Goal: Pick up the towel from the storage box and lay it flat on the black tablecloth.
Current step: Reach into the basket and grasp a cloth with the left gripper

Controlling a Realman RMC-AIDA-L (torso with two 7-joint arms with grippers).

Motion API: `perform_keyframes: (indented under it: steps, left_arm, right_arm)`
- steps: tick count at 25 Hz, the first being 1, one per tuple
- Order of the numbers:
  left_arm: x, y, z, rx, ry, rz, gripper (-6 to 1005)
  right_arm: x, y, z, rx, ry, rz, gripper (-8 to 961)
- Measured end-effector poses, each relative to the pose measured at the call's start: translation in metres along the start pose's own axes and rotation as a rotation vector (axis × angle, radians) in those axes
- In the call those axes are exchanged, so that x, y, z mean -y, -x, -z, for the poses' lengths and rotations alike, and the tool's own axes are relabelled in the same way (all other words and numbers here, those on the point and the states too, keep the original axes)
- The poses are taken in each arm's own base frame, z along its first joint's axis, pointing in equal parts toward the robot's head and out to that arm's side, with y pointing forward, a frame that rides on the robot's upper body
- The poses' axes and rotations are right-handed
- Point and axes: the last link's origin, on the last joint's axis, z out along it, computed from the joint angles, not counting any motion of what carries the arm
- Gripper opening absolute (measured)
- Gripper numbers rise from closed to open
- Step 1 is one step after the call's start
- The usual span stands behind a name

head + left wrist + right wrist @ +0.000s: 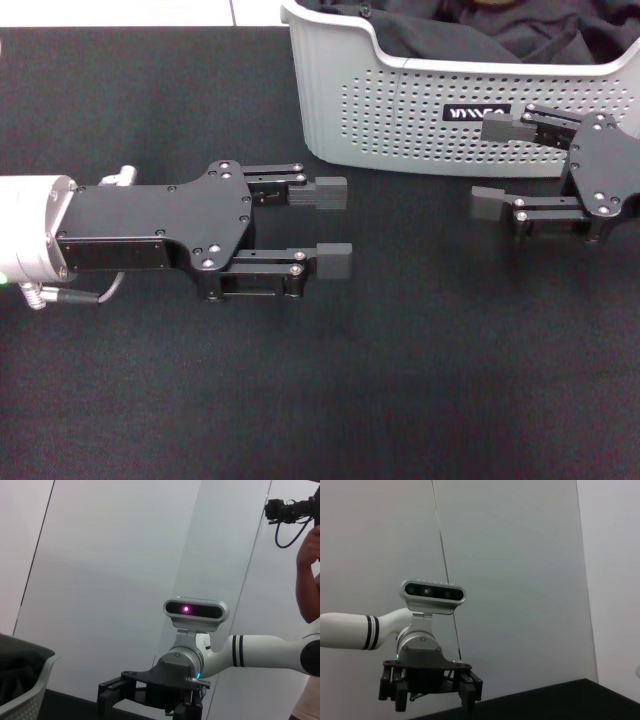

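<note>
While both grippers (pixel 333 225) (pixel 492 163) hover, fingers apart.

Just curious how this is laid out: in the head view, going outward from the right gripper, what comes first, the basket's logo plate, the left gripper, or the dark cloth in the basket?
1. Logo plate, beside the right gripper, on the storage box front.
2. Dark cloth, inside the box, behind.
3. Left gripper, across the black tablecloth.

We saw open black tablecloth (pixel 330 380) before and beside both arms. The storage box (pixel 400 120) stood at the far edge, its perforated wall blocking any low approach. The right gripper (pixel 500 165) hung open just before that wall; the left gripper (pixel 332 228) gaped nearby.
</note>
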Motion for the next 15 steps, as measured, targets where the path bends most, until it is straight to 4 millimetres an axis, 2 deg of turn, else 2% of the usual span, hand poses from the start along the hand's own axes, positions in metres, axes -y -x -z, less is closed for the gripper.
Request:
perform_keyframes:
  steps: [15]
  left_arm:
    - [0.0009, -0.0029, -0.0013, 0.004, 0.005, -0.011, 671]
  right_arm:
    - [-0.0033, -0.0056, -0.0002, -0.006, 0.009, -0.02, 856]
